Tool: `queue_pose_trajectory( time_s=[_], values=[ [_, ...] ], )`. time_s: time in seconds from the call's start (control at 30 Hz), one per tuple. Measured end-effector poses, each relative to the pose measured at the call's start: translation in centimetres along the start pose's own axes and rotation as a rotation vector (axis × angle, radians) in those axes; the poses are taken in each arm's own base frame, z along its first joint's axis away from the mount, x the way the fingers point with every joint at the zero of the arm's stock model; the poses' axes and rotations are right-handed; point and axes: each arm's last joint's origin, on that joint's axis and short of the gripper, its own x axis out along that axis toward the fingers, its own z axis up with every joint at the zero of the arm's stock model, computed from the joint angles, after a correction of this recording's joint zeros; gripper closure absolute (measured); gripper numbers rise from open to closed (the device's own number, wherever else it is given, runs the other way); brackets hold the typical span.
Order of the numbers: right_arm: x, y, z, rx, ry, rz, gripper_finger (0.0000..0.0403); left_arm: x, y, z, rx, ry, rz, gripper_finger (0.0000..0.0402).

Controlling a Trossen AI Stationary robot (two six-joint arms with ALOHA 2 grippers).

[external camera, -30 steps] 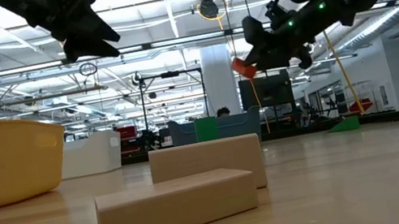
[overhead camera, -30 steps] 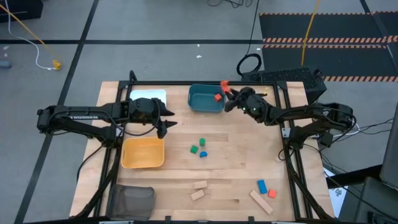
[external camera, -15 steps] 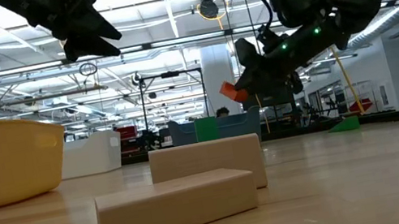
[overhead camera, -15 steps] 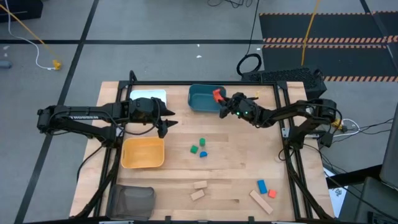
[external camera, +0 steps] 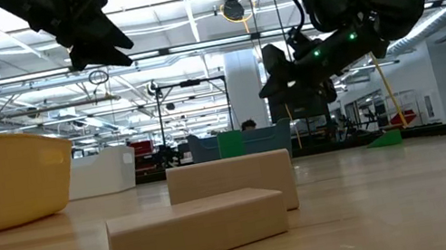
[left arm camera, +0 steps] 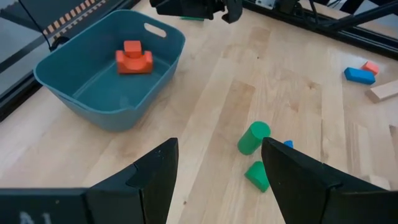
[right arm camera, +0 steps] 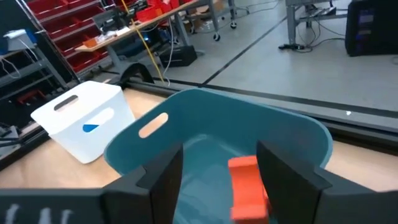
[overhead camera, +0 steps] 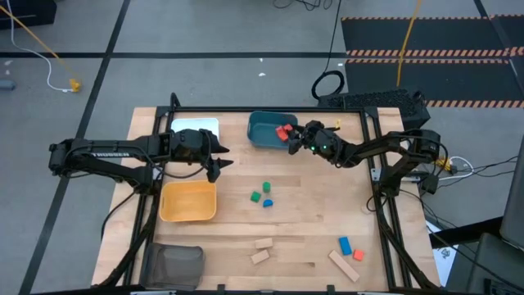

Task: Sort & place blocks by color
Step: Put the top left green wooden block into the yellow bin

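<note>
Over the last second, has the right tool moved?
Yes. In the high view the right tool has shifted left, from beside the teal bin's right edge to over its rim, and the red block now lies inside.

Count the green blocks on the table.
3. Two lie mid-table, close together: a cylinder and a wedge, beside a blue block; the third lies right of the teal bin, under the right arm. More could be hidden in the partly covered white bin or the dark mesh bin.
</note>
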Motion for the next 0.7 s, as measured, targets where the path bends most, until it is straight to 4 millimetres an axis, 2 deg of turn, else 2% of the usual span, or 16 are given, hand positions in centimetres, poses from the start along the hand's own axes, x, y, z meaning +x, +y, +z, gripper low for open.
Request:
queue_pose_trajectory(
  time_s=[0.17, 0.33, 0.4, 0.5, 0.7],
  values=[
    [-0.8, 1.0, 1.2, 0.019, -0.009, 0.132, 0.0207, 0.4, -0.9, -0.3, 0.014, -0.013, -0.037, 0.0169],
    [-2.5, 2.4, 2.6, 0.044, 0.001, 0.262, 0.0219, 2.0, -3.1, -1.8, 0.077, -0.114, -0.156, 0.0169],
    [-3.3, 2.9, 2.9, 0.040, 0.017, 0.282, 0.0225, 2.8, -3.9, -3.1, 0.109, -0.120, -0.192, 0.0169],
    [-4.8, 3.4, 2.9, 0.013, 0.087, 0.293, 0.0231, 3.9, -4.9, -4.0, 0.146, -0.165, -0.239, 0.0169],
    [-7.5, 4.3, 2.0, 0.002, 0.242, 0.277, 0.0236, 5.8, -5.9, -5.8, 0.221, -0.138, -0.174, 0.0169]
  ],
)
